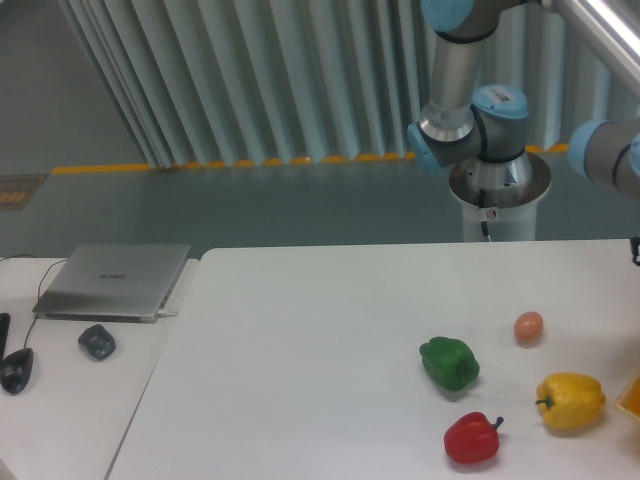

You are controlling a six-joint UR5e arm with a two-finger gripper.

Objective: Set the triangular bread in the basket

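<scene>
**Triangular bread out of shot as the arm swung past the right edge**

The triangular bread, a golden-tan toasted wedge by the task's wording, did not show anywhere on the white table [320,330]. Nor did the two-finger gripper: only the grey and blue arm [470,95] near its base and a sliver of one link at the right border were in view, so how the jaws stood, and whether they clasped anything, could not be told. Which way the bread lay from the tool, and how its long axis ran, could not be read either.

The orange basket [631,397] appeared only as a small angular corner at the frame's far right, at about four o'clock from the table's middle. Just beside it, at nine o'clock, sat the glossy yellow bell pepper [571,400]. Judging by the arm's reach toward that side, the bread was probably over or near the basket, out of view.
</scene>
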